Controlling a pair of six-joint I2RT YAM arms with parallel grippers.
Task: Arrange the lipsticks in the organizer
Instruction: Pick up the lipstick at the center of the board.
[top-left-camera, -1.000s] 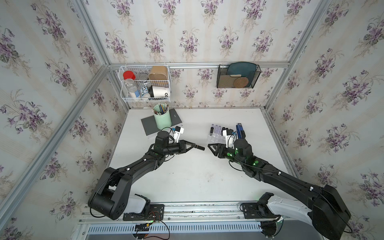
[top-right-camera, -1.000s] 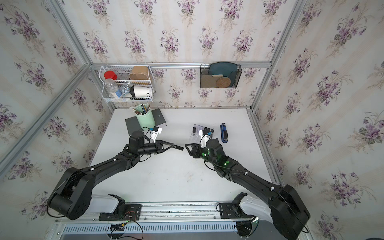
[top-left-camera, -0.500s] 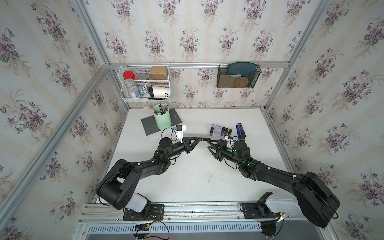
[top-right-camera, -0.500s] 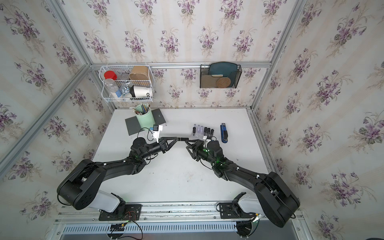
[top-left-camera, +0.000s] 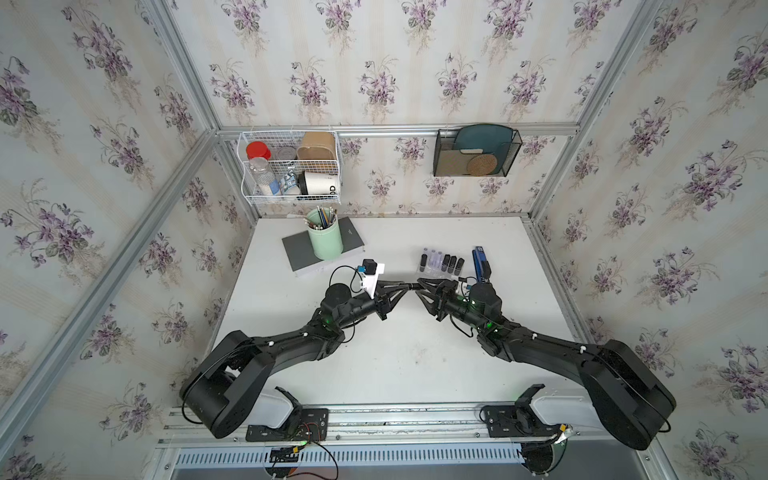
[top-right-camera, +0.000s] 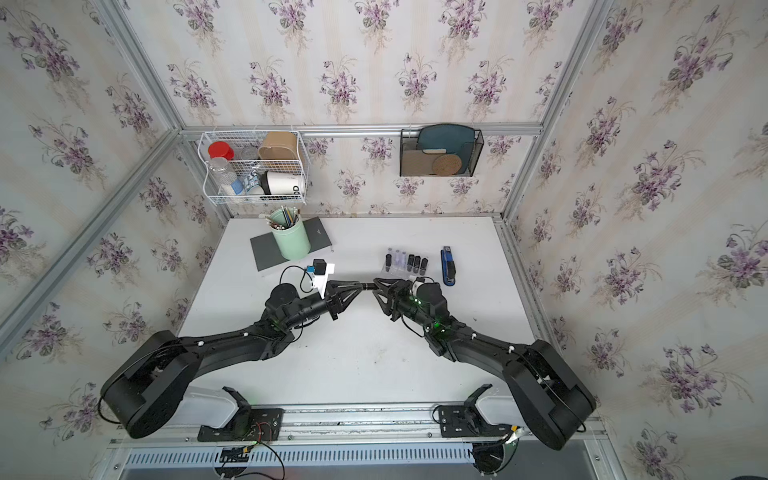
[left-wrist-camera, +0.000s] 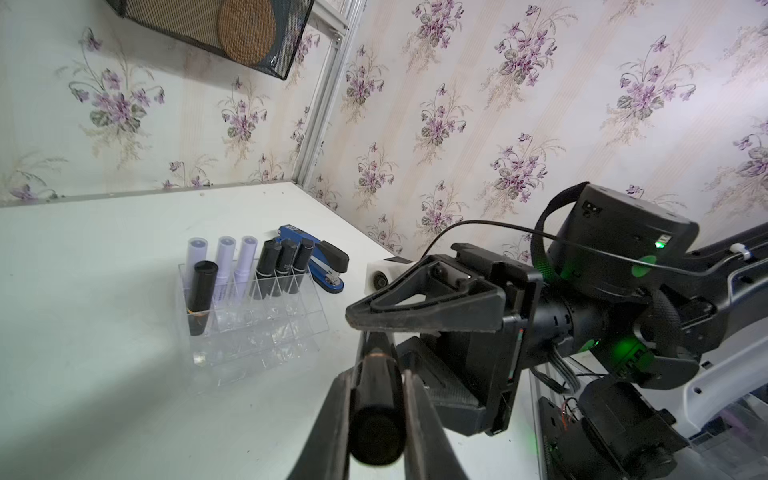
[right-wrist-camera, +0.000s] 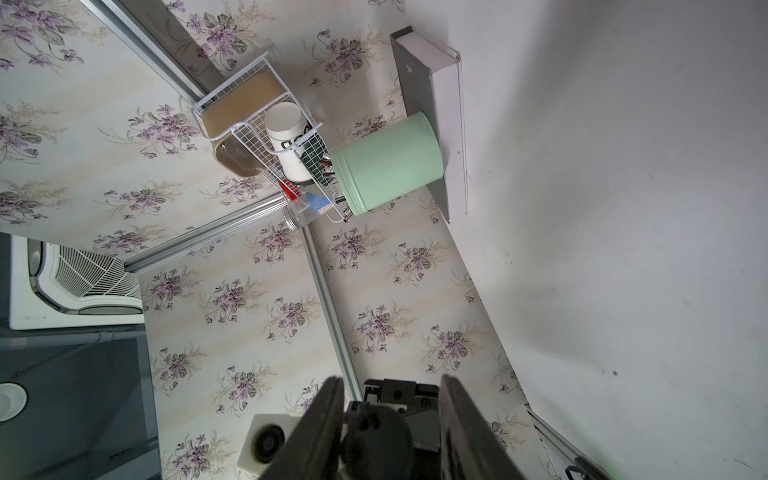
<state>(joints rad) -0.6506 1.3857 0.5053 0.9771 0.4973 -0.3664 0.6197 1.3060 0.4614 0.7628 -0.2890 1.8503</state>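
Note:
A black lipstick (top-left-camera: 414, 286) (left-wrist-camera: 376, 399) hangs level above the table, and my left gripper (top-left-camera: 408, 286) (left-wrist-camera: 380, 370) is shut on it. My right gripper (top-left-camera: 421, 286) (right-wrist-camera: 390, 382) faces it with its jaws around the tube's free end (right-wrist-camera: 376, 440). One finger touches that end and a gap shows at the other. The clear organizer (top-left-camera: 440, 272) (left-wrist-camera: 257, 336) stands behind the grippers. It holds three lilac lipsticks (left-wrist-camera: 226, 270) and several black ones (left-wrist-camera: 282, 270) upright.
A blue stapler (top-left-camera: 480, 264) lies just right of the organizer, close to my right wrist. A mint-green pen cup (top-left-camera: 325, 239) stands on a grey notebook (top-left-camera: 297, 255) at the back left. A wire basket (top-left-camera: 291, 166) and a mesh holder (top-left-camera: 476, 151) hang on the back wall.
Both arms have come together at the table's middle. The left gripper carried the black lipstick rightward, and the right gripper's jaws have narrowed around its free end.

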